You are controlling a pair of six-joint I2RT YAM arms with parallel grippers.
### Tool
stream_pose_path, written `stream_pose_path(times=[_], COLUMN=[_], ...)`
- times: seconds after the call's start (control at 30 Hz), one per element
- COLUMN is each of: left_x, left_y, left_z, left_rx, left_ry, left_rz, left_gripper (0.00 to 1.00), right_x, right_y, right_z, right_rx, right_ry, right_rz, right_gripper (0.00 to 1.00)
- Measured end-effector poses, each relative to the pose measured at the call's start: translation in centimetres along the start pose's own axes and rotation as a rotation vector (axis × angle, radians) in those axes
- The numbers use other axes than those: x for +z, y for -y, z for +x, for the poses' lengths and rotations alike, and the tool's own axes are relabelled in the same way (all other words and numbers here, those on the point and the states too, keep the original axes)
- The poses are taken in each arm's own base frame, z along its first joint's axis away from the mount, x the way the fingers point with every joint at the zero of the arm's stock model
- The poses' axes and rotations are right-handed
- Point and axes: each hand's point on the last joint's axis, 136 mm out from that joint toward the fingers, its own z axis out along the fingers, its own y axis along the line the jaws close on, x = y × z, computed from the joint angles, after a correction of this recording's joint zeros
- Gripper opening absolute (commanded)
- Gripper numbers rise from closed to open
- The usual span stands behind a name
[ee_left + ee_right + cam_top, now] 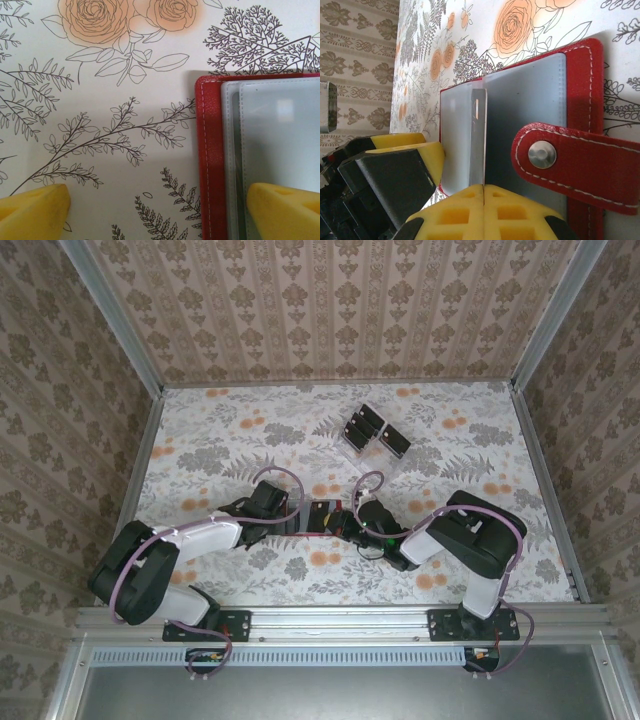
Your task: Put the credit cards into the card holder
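The red card holder (pixel 322 517) lay open near the middle of the desk (pixel 200 440), between the two arms, its greyish pockets (pixel 280 135) facing up and its snap strap (pixel 580 170) folded across the inside. The right end effector (pixel 484 192) was pressed together on a thin pale sheet (pixel 479 140) standing on edge over the pockets; whether it was a pocket leaf or a card, I could not tell. The left end effector (pixel 160 212) stood wide apart, one finger (pixel 35 210) over bare desk, the other over the pockets. The black credit cards (pixel 392 443) sat in a clear rack (pixel 350 445) farther back, well apart.
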Motion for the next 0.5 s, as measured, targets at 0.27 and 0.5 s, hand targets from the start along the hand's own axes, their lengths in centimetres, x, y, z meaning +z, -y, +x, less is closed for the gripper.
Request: stream_pose_path(times=[0.27, 0.5], left_x=[0.00, 0.00], left_y=[-0.01, -0.01], left_z=[0.00, 0.00], left_rx=[0.000, 0.000], left_ry=[0.000, 0.000], left_rz=[0.000, 0.000], left_gripper=[1.00, 1.00], right_x=[0.25, 0.45], right_y=[0.63, 0.76], right_z=[0.70, 0.93], right_rx=[0.019, 0.038], right_ry=[-0.030, -0.045], right_rz=[0.009, -0.001], right_gripper=[0.00, 0.00])
